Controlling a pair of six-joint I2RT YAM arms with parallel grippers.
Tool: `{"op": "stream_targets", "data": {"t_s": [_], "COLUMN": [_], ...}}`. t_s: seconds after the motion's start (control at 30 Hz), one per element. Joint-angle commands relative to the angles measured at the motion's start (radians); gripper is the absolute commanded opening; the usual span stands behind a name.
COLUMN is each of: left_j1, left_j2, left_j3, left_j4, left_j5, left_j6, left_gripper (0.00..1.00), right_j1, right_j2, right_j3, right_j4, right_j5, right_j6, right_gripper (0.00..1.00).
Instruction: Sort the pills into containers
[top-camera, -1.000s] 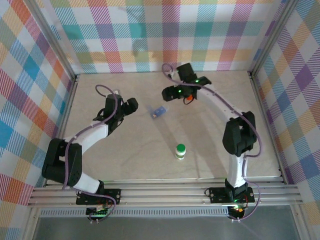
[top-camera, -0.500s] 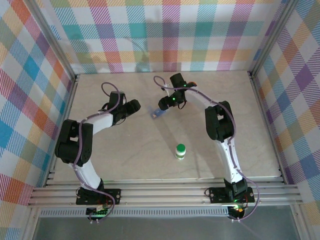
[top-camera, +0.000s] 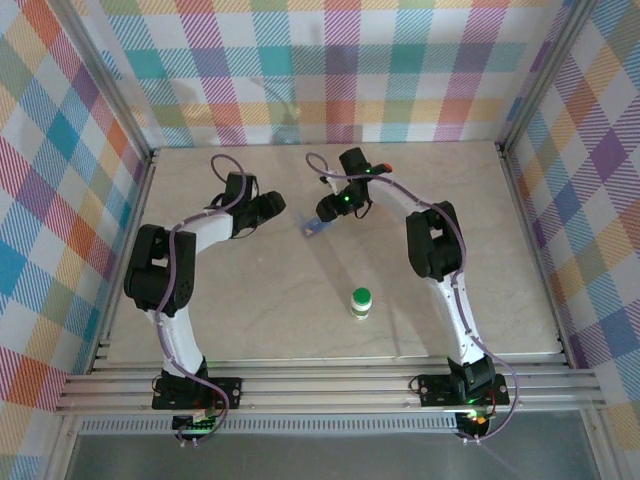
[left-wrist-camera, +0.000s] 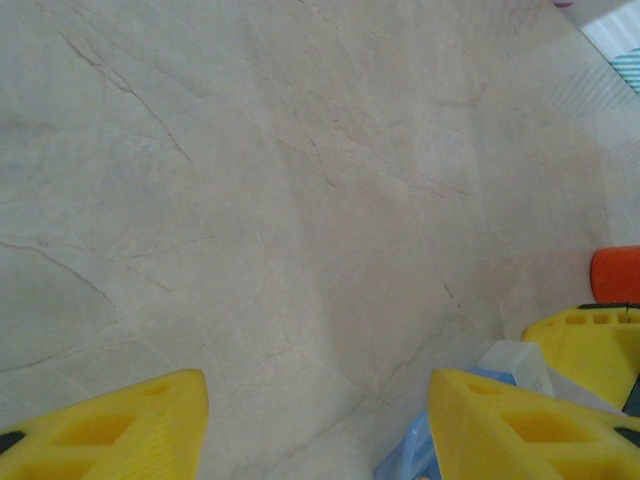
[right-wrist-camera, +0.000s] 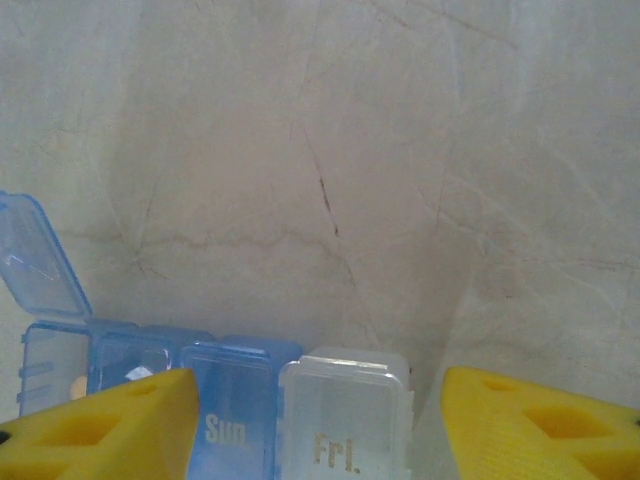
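The pill box (top-camera: 314, 226) lies flat on the table (left-wrist-camera: 250, 200) with one end lid raised. Its contents are too small to tell. The green-capped bottle (top-camera: 361, 302) stands well apart from the box, cap on, so sorting seems barely begun. The right gripper (right-wrist-camera: 318, 385) hangs just above the box, jaws wide astride it and holding nothing. The left gripper (left-wrist-camera: 312, 385) reaches in beside the box, jaws apart and empty.
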Motion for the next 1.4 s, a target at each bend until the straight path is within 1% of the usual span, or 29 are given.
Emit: {"op": "stream_targets", "data": {"t_s": [0.0,0.37,0.63,0.73,0.83,0.97,1.13,1.3,1.37], "left_j1": [0.009,-0.003,-0.018,-0.018,-0.017,-0.018,-0.018,-0.019,-0.022], "left_j2": [0.028,0.105,0.135,0.153,0.170,0.180,0.187,0.185,0.177], "left_j3": [0.040,0.105,0.133,0.163,0.210,0.223,0.211,0.219,0.212], "left_j4": [-0.023,-0.035,-0.048,-0.098,-0.193,-0.238,-0.229,-0.233,-0.215], "left_j5": [0.038,0.078,0.093,0.077,0.062,0.141,0.233,0.257,0.279], "left_j6": [-0.016,-0.043,-0.048,-0.049,-0.033,-0.017,-0.024,-0.028,-0.032], "left_gripper": [0.59,0.52,0.48,0.47,0.45,0.42,0.37,0.32,0.32], "right_j1": [0.003,0.003,0.003,0.003,0.003,0.003,0.003,0.003,0.003], "right_j2": [0.008,-0.003,-0.006,-0.009,-0.011,-0.012,-0.012,-0.009,-0.007], "right_j3": [0.003,-0.055,-0.087,-0.095,-0.095,-0.101,-0.101,-0.097,-0.095], "right_j4": [-0.013,0.008,0.016,0.019,0.021,0.019,0.018,0.018,0.015], "right_j5": [-0.057,-0.073,-0.056,-0.055,-0.055,-0.051,-0.035,-0.030,-0.025], "right_j6": [-0.004,0.011,0.013,0.014,0.015,0.014,0.013,0.021,0.025], "right_gripper": [0.64,0.53,0.52,0.51,0.52,0.52,0.52,0.52,0.53]}}
